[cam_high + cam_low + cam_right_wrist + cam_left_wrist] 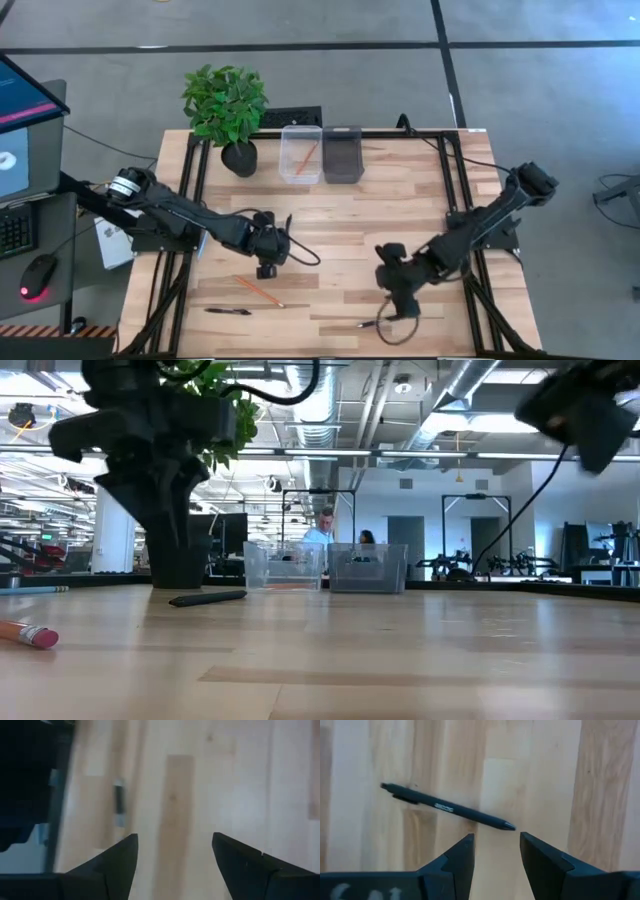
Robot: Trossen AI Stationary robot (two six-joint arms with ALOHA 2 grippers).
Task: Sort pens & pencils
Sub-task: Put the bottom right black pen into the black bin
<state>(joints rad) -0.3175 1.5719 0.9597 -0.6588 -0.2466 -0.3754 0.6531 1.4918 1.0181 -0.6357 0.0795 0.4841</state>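
Hovering over the near half of the table (330,215), the left gripper (266,268) is holding its fingers (461,857) apart with nothing between them, and its wrist view is showing a black pen (447,808) lying flat on the wood just beyond the fingertips. In the high view that pen (228,311) is lying near the front edge, close beside an orange pencil (259,290) that is resting at a slant. The right gripper (403,308) is also hanging over the front of the table with its fingers (119,859) spread and empty, and a second pen (368,323) is lying just beside it. At the far edge two bins are standing side by side: a clear bin (301,153) already holding one pencil, and a darker bin (342,154) whose contents cannot be made out.

Each pen is likely handling as a light, stiff, smooth rod, so it is probably prone to rolling or skidding away when nudged from one side. Taking hold across the middle of the barrel, fingers square to its length and low against the wood, looks the safest grip. The pencil should behave much the same.
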